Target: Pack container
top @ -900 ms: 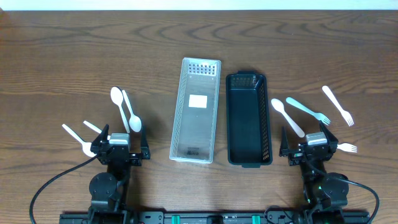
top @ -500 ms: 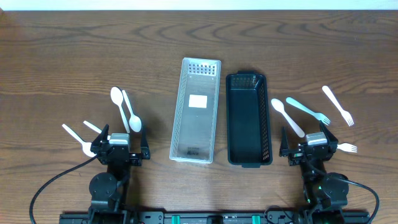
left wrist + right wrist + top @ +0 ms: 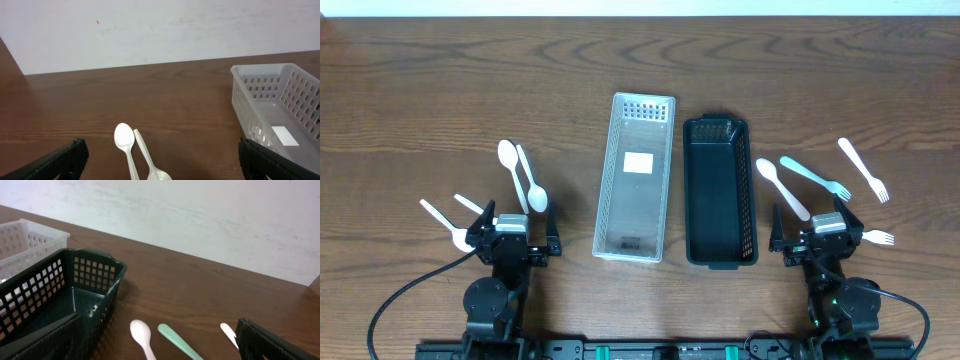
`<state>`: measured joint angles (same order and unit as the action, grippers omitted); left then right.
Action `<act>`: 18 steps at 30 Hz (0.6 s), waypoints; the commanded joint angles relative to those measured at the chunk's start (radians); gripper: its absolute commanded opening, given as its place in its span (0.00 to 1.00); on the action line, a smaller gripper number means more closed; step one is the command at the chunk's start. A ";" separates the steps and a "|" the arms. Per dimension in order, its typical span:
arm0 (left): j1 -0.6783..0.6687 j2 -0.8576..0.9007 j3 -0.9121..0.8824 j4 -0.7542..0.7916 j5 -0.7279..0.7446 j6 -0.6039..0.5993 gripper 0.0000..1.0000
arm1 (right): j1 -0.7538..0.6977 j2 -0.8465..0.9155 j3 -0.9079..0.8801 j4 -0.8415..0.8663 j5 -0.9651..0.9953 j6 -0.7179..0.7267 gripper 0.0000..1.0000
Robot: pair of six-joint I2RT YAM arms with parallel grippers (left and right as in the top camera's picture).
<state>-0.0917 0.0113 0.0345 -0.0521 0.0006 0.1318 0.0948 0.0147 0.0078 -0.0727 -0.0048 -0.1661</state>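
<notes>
Near edge: left gripper (image 3: 513,238) and right gripper (image 3: 817,238), fingers spread wide, empty. Toward left edge: two white plastic spoons (image 3: 525,176) lie side by side; you could snag both. Centre: white perforated plastic basket (image 3: 604,190), dark mesh plastic basket (image 3: 751,200) just beside; a bump shifts either.

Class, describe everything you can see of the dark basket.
The dark basket is long, narrow and rectangular, seemingly dark green plastic, with lattice walls and a solid floor. It is empty, standing upright on the wooden table, close beside the white basket on that basket's right. Whether the two touch is unclear.
</notes>
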 commanded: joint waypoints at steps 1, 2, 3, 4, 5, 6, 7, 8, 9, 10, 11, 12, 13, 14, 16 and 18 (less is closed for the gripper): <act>0.002 -0.005 -0.029 -0.021 -0.019 0.006 0.98 | 0.000 -0.003 0.002 -0.010 -0.006 -0.007 0.99; 0.002 -0.005 -0.029 -0.021 -0.019 0.006 0.98 | 0.000 -0.003 0.002 -0.010 -0.006 -0.007 0.99; 0.002 -0.005 -0.029 -0.021 -0.019 0.006 0.98 | 0.000 -0.003 0.002 -0.010 -0.007 -0.007 0.99; 0.002 -0.005 -0.029 -0.021 -0.019 0.006 0.98 | 0.000 -0.003 0.002 -0.010 -0.007 -0.007 0.99; 0.002 -0.005 -0.029 -0.021 -0.019 0.006 0.98 | 0.000 -0.003 0.002 -0.010 -0.006 -0.007 0.99; 0.002 -0.005 -0.029 -0.021 -0.019 0.006 0.98 | 0.000 -0.003 0.002 -0.010 -0.007 -0.007 0.99; 0.002 -0.005 -0.029 -0.021 -0.019 0.006 0.98 | 0.000 -0.003 0.002 -0.010 -0.006 -0.007 0.99; 0.002 -0.005 -0.029 -0.021 -0.019 0.006 0.98 | 0.000 -0.003 0.002 -0.010 -0.007 -0.007 0.99; 0.002 -0.005 -0.029 -0.021 -0.019 0.006 0.98 | 0.000 -0.003 0.002 -0.010 -0.006 -0.007 0.99; 0.002 -0.005 -0.029 -0.021 -0.019 0.006 0.98 | 0.000 -0.003 0.002 -0.010 -0.006 -0.007 0.99; 0.002 -0.005 -0.029 -0.021 -0.019 0.006 0.98 | 0.000 -0.003 0.002 -0.010 -0.006 -0.007 0.99; 0.002 -0.005 -0.029 -0.021 -0.019 0.006 0.98 | 0.000 -0.003 0.002 -0.010 -0.007 -0.007 0.99; 0.002 -0.005 -0.029 -0.021 -0.019 0.006 0.98 | 0.000 -0.003 0.002 -0.010 -0.006 -0.007 0.99; 0.002 -0.005 -0.029 -0.021 -0.019 0.006 0.98 | 0.000 -0.003 0.002 -0.010 -0.006 -0.007 0.99; 0.002 -0.005 -0.029 -0.021 -0.019 0.006 0.98 | 0.000 -0.003 0.002 0.008 -0.002 -0.010 0.99; 0.002 -0.005 -0.029 -0.021 -0.019 0.006 0.98 | 0.000 -0.003 0.002 0.017 -0.005 -0.010 0.99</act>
<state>-0.0917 0.0109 0.0345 -0.0521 0.0006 0.1318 0.0948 0.0147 0.0078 -0.0624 -0.0048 -0.1661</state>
